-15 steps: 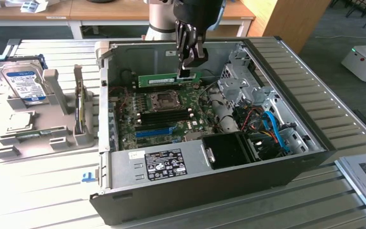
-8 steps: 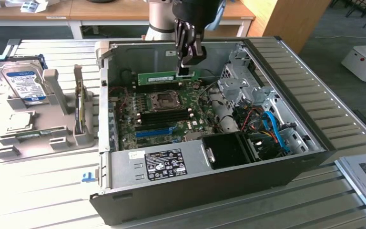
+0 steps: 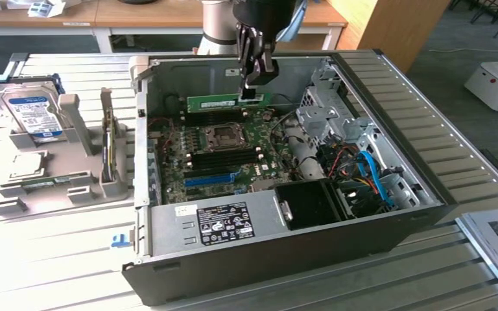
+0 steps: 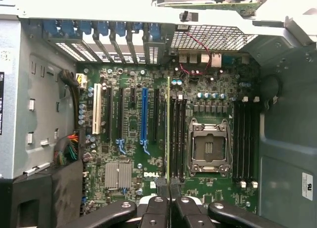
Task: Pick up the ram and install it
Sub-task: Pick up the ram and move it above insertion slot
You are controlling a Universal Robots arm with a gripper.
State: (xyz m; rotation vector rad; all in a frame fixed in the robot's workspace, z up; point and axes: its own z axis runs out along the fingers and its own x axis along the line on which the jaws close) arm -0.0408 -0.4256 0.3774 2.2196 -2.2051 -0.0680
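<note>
Exterior view, from its left: at the left edge of the slatted table [image 3: 59, 259] a grey rack [image 3: 89, 178] props a hard drive [image 3: 33, 116] upright, and a short green stick [image 3: 57, 179] lies flat on its low front step. They are spare parts kept within reach and well apart from the work.

The open computer case [image 3: 258, 256] lies on its side in the middle of the table, so the motherboard [image 3: 197, 165] faces up and can be reached from above. Above the board the ram [image 3: 218, 102] is held in the air, long edge down. The gripper [image 3: 251, 91] comes straight down onto the ram's right end, its fingers pinched nearly together on the stick's thin faces. That hold keeps the contact edge pointing down at the board.

In the wrist view the ram [image 4: 168, 129] shows edge-on as a thin green line running out from the gripper [image 4: 169, 188]. It lies parallel to the black memory slots [image 4: 177, 139], between the blue slot [image 4: 144, 114] and the CPU socket [image 4: 209, 149]. It is not yet seated.
</note>
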